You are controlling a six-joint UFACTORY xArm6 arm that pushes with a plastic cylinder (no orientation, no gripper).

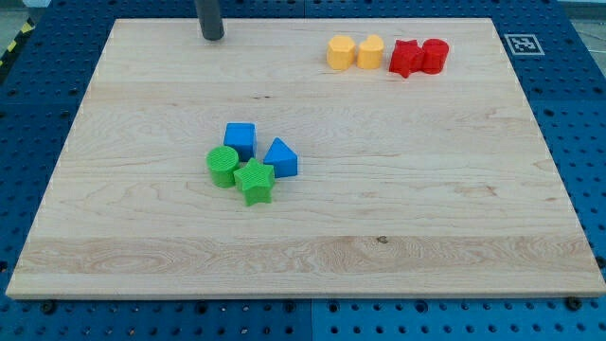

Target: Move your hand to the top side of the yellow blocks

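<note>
Two yellow blocks sit side by side near the view's top right of the wooden board: a yellow hexagonal block (340,53) and a yellow cylinder-like block (370,52). My tip (212,36) rests on the board near the view's top edge, well to the left of the yellow blocks, about level with them. It touches no block.
A red star-like block (405,59) and a red cylinder (434,55) sit right of the yellow pair. Mid-board lies a cluster: blue cube (240,140), blue triangle (281,157), green cylinder (223,167), green star (255,182). The board's top edge (303,19) runs close above the yellow blocks.
</note>
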